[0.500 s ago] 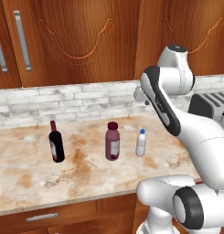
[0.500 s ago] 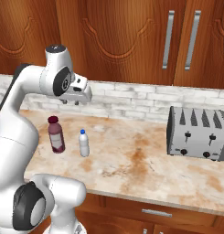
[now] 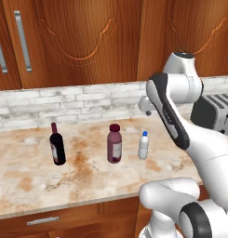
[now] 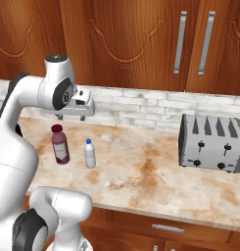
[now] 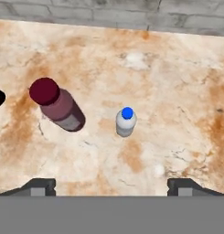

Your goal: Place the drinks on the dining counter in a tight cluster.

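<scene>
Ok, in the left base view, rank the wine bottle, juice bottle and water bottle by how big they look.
1. Juice bottle and wine bottle: too close to rank; the wine bottle is slightly taller, the juice bottle wider.
2. Water bottle: clearly smallest.
All three stand at similar depth.

The wine bottle [image 3: 57, 148] is almost black with a dark red neck. The juice bottle [image 3: 114, 144] is dark red with a pale label. The water bottle [image 3: 143, 145] is see-through white, and its cap looks blue from above. The counter [image 3: 87, 181] is tan with rusty orange swirls. The brick wall [image 3: 64, 104] is white and grey. The cupboards [image 3: 87, 42] are brown wood. The toaster [image 4: 212, 142] is silver and grey.
</scene>
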Tool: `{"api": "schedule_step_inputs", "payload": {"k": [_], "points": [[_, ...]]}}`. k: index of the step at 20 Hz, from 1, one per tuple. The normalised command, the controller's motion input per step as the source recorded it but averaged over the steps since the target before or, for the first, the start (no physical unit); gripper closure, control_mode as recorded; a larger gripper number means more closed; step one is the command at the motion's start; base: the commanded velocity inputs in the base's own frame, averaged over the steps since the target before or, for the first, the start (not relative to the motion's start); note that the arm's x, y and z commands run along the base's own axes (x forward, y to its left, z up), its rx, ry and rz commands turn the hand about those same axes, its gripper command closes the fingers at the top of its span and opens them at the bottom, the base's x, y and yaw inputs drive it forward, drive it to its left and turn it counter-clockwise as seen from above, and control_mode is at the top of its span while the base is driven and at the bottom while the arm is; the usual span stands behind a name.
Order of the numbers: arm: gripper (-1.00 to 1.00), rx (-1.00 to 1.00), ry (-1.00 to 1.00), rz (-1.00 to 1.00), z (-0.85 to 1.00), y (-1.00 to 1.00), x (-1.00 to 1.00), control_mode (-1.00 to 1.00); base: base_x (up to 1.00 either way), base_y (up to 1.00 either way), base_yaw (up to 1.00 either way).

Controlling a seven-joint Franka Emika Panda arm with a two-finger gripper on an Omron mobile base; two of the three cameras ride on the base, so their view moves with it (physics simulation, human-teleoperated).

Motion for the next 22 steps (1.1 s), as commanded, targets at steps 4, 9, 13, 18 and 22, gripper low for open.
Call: {"api": "schedule_step_inputs", "payload": {"k": [4, 9, 13, 18, 22], "points": [[-1.0, -0.19, 0.18, 0.1, -0.52, 0.07, -0.12, -1.0, 0.0, 0.0, 0.0], [-1.0, -0.14, 0.2, 0.1, -0.34, -0.26, 0.13, -1.0, 0.0, 0.0, 0.0], [-1.0, 0.0, 0.1, 0.03, -0.23, -0.32, 0.3, -1.0, 0.0, 0.0, 0.0], [-1.0, 0.03, 0.18, 0.0, -0.15, -0.04, 0.31, -1.0, 0.0, 0.0, 0.0], [-1.0, 0.09, 0.19, -0.03, -0.03, 0.0, 0.11, -1.0, 0.0, 0.0, 0.0]]}}
